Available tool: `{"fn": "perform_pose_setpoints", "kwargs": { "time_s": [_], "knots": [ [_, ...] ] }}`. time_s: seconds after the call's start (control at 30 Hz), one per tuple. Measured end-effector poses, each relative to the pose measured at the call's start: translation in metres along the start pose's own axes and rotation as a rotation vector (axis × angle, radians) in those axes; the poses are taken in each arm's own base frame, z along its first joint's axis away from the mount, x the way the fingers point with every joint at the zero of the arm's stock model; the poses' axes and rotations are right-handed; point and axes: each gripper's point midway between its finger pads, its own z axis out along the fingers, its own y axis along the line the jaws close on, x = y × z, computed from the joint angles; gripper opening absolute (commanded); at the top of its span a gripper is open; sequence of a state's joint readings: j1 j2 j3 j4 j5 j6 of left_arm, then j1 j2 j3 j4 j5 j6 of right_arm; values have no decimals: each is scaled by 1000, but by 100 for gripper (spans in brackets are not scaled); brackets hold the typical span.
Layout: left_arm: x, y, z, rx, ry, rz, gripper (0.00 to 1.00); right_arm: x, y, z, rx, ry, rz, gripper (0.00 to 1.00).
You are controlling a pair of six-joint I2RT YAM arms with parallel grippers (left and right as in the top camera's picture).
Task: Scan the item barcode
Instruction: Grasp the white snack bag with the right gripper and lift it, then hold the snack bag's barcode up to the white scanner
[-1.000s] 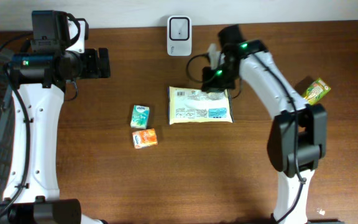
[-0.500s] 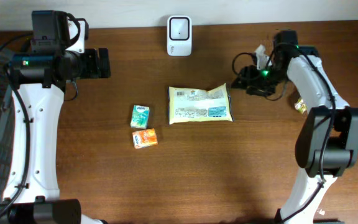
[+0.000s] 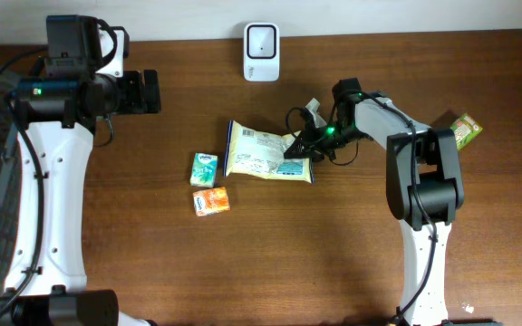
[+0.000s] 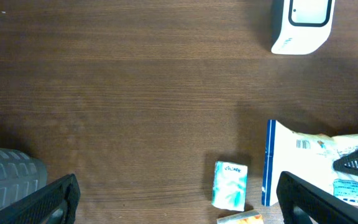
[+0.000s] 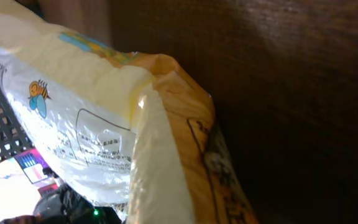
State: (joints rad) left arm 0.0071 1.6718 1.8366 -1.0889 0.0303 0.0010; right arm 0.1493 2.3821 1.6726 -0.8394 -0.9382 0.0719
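Near worktop (image 3: 315, 263) lies open; pouch (image 3: 263, 154), green pack (image 3: 204, 168) and orange pack (image 3: 211, 201) block the centre, scanner (image 3: 261, 40) stands far.

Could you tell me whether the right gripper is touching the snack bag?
Touching: overhead shows the right gripper shut on an edge of the snack bag.

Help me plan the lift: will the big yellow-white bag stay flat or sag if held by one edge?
Probably sags: the bag looks like thin film, creased where the right tool pinches its edge. Likely light for its size. It is glossy, so possibly slippery.
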Motion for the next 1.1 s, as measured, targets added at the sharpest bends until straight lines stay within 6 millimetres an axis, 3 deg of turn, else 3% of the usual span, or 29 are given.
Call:
{"fn": "perform_pose_setpoints", "kwargs": {
  "time_s": [0.1,0.2,0.33,0.43,0.53,0.6,0.67,0.93,0.97,1.03,1.07,1.1],
  "knots": [
    [0,0,0,0,0,0,99,-1,1,-2,-14,-4,15,4],
    [0,0,0,0,0,0,99,3,9,-20,27,-16,-26,4],
    [0,0,0,0,0,0,99,15,110,-108,92,-182,-414,4],
    [0,0,0,0,0,0,99,32,154,-136,42,-238,-531,4],
    [0,0,0,0,0,0,99,39,155,-163,-94,-263,-447,4],
    [0,0,0,0,0,0,99,41,140,-196,-147,-314,-341,4],
    [0,0,0,0,0,0,99,44,135,-204,-165,-323,-299,4],
    [0,0,0,0,0,0,99,46,138,-199,-164,-308,-294,4],
    [0,0,0,0,0,0,99,45,139,-192,-112,-286,-282,4],
    [0,0,0,0,0,0,99,28,164,-186,100,-295,-339,4],
    [0,0,0,0,-1,0,99,14,183,-191,240,-356,-392,4],
    [0,0,0,0,0,0,99,-1,188,-198,386,-431,-419,4]
  ]
}}
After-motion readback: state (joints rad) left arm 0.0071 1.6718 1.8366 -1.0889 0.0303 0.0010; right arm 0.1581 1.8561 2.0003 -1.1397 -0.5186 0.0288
